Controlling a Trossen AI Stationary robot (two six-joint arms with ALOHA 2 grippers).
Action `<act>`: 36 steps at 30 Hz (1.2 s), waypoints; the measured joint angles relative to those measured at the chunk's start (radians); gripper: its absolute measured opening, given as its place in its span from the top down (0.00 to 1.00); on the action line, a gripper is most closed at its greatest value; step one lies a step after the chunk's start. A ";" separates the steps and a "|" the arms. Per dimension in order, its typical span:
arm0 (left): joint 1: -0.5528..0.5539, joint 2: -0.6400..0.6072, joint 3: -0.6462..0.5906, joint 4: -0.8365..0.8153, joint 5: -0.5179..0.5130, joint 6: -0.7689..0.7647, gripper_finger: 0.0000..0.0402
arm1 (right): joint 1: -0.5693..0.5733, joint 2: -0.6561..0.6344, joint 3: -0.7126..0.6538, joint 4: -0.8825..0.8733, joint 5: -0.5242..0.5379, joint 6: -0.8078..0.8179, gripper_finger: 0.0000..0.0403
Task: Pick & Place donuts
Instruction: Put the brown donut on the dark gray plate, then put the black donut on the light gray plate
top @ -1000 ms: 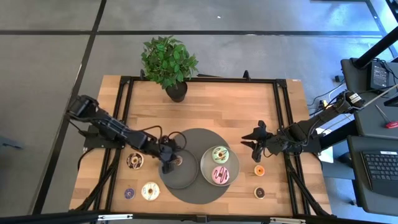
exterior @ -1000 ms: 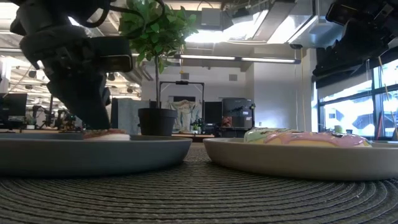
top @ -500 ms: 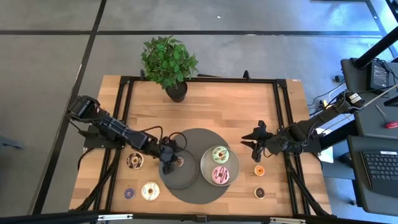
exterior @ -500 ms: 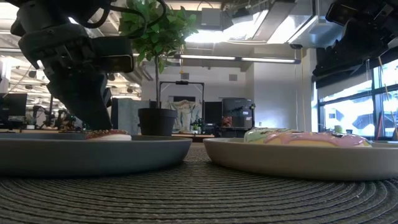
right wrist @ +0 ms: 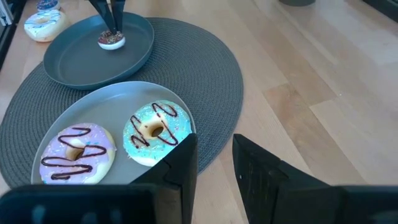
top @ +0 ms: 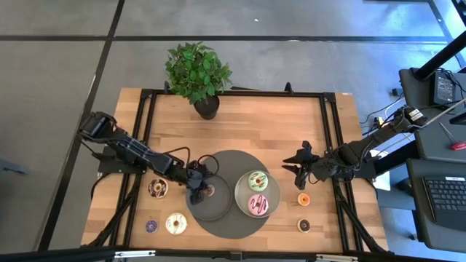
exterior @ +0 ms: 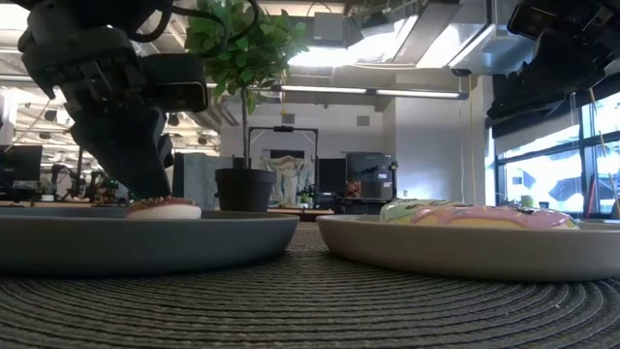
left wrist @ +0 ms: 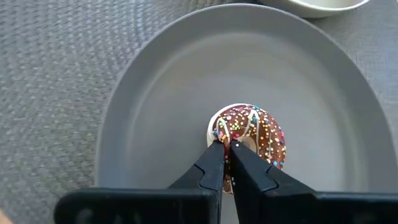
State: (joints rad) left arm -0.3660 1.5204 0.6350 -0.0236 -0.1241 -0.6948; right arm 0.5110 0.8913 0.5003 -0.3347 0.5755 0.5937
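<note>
The brown mini donut with sprinkles (left wrist: 252,132) lies on the left grey plate (top: 215,207), also seen in the low view (exterior: 163,206). My left gripper (top: 195,191) stands over that plate and is shut on the mini donut. The green (top: 258,179) and pink (top: 257,204) donuts lie on the right plate (top: 274,195). The chocolate (top: 158,189), cream (top: 175,223) and purple (top: 151,225) donuts lie on the wood to the left. The orange (top: 303,199) and dark brown (top: 303,225) minis lie on the right. My right gripper (top: 295,163) hangs open beyond the right plate. My left gripper (left wrist: 225,144) pinches the brown mini donut at one side of its ring (left wrist: 219,129), between the two fingertips. The fingers come steeply from above, slanting from the table's left. The donut's underside rests on the left plate (left wrist: 155,124).
A round woven mat (top: 227,161) lies under both plates. A potted plant (top: 198,73) stands at the table's far edge. Bare wood (right wrist: 323,93) stretches between the mat and the far right corner. Black frame rails (top: 331,138) run along the table's sides.
My left gripper has shifted slightly over the left plate while staying shut on the brown mini donut, and the donut has moved a little with it on the plate.
</note>
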 joint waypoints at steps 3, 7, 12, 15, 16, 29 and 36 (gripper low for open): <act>0.002 -0.006 0.000 -0.002 0.014 0.000 0.94 | 0.000 0.000 0.000 -0.001 0.000 0.000 0.74; 0.002 -0.006 0.000 -0.004 0.014 0.000 0.89 | 0.000 0.000 0.000 -0.003 0.000 0.000 0.74; 0.002 -0.006 0.000 -0.016 0.014 0.001 0.82 | 0.000 0.000 0.000 -0.006 0.000 0.001 0.74; 0.002 -0.009 0.000 -0.045 0.020 0.016 0.80 | 0.000 0.000 0.000 -0.008 0.000 0.002 0.74; 0.004 -0.016 0.000 -0.059 0.028 0.023 0.79 | 0.000 0.000 0.000 -0.008 0.000 0.002 0.74; 0.006 -0.308 0.000 -0.614 0.089 -0.279 0.75 | 0.000 0.025 0.000 -0.009 0.000 0.002 0.74; -0.086 -0.405 0.000 -0.812 0.089 -0.142 0.74 | 0.000 0.060 0.000 -0.008 0.000 0.002 0.74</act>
State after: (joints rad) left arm -0.4516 1.1149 0.6353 -0.8361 -0.0349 -0.8370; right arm 0.5106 0.9517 0.5003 -0.3427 0.5755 0.5958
